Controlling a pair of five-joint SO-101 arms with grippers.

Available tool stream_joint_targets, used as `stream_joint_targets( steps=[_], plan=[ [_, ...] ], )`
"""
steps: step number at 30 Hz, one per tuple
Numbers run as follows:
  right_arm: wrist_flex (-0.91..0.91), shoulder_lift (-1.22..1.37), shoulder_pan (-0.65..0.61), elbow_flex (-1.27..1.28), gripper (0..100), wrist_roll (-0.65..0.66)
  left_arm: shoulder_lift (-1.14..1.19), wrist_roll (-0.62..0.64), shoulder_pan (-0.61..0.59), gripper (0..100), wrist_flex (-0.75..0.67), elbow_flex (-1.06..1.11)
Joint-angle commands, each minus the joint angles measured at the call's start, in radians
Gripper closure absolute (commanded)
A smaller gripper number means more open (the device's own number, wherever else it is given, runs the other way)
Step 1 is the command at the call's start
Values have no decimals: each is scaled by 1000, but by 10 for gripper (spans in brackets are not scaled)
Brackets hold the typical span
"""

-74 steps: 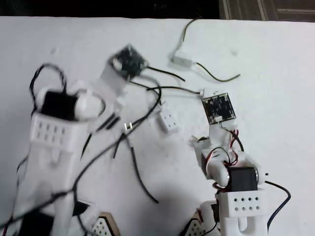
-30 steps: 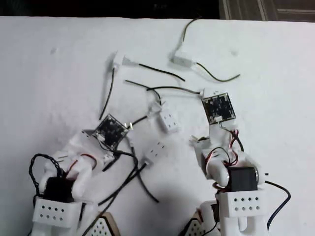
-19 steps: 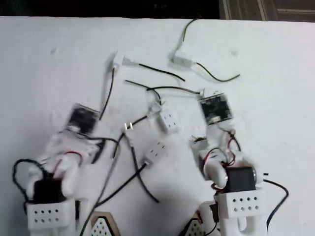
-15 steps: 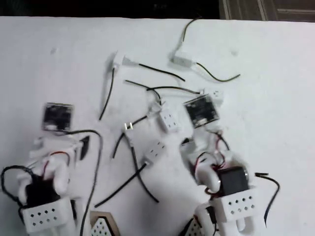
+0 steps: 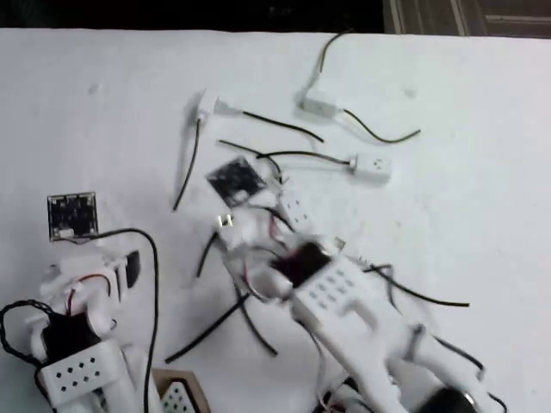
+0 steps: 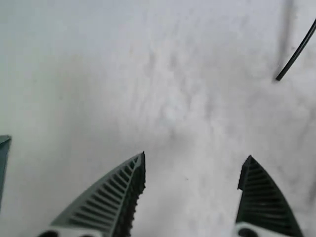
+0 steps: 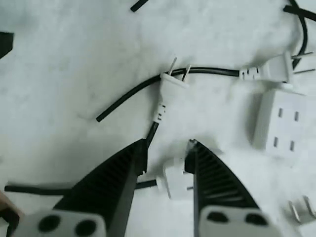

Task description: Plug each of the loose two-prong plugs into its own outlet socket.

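Observation:
My right gripper [image 7: 166,144] is open and hangs low over the middle of the table. A small white outlet socket with a black cord lies between its fingers. Just beyond lies a two-prong plug [image 7: 173,81], and a second plug [image 7: 274,69] rests beside another white outlet socket [image 7: 281,118]. In the high view the right arm [image 5: 336,292] covers this cluster next to one socket [image 5: 297,209]. Another socket [image 5: 370,166] lies farther right. My left gripper [image 6: 196,158] is open over bare table at the near left, where the left arm [image 5: 77,292] stands.
A plug on a black cord [image 5: 207,107] and a white connector with its cord [image 5: 317,105] lie toward the back. Loose black cords [image 5: 241,310] cross the table's middle. A bare pair of prongs [image 7: 298,207] shows beside the right gripper. The white table [image 5: 482,224] is bare at right.
The right arm has swung left from beside the right-hand socket to over the plugs in the middle. The left arm has drawn back to the near left corner.

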Motion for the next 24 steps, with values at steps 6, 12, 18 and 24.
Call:
stream_joint_targets(
  steps=[6,12,18,24],
  plan=[
    [-206,466,-10,-209,871,-17,-12,2,-10,699,-54,34],
    [-206,633,-12,-319,872,-87,-12,2,-10,699,-55,37],
    [-213,707,-5,-396,981,-77,-12,2,-10,699,-54,37],
    [-206,661,1,-437,981,-77,-12,0,-10,699,-51,38]
  ],
)
